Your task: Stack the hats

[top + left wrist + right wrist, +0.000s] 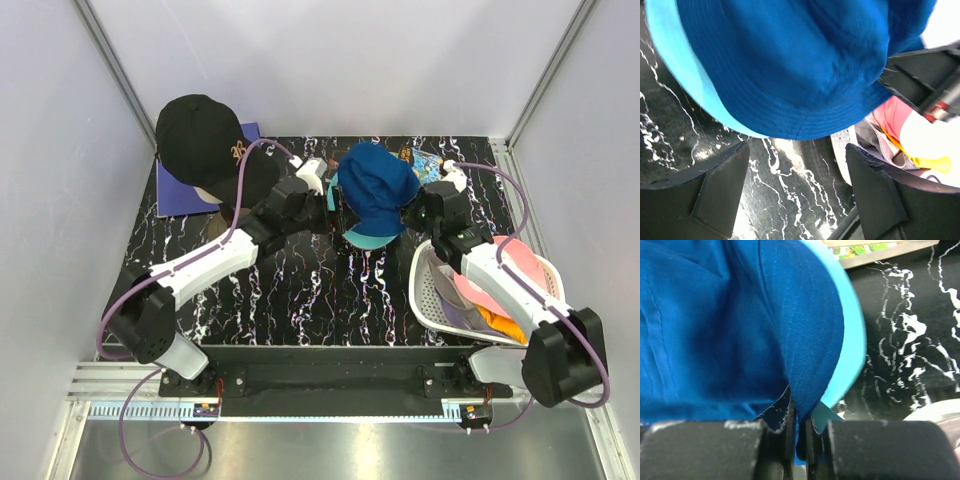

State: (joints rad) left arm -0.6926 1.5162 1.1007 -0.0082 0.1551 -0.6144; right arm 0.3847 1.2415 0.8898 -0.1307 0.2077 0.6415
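Note:
A blue hat (378, 185) sits raised at the back middle of the table, and a teal brim (362, 238) shows under its near edge. In the right wrist view my right gripper (802, 437) is shut on the blue hat's brim (810, 365), with the teal brim (852, 340) beside it. My left gripper (797, 185) is open just left of the hat and below it, with only bare table between its fingers (722, 182). The blue hat (790, 65) fills the top of that view. A black cap (200, 135) sits at the back left.
A white perforated basket (428, 290) at the right holds pink (520, 265), orange (498, 322) and lavender fabric. It also shows in the left wrist view as the basket (842, 147). A purple sheet (178, 195) lies under the black cap. A colourful packet (420, 160) lies behind the blue hat.

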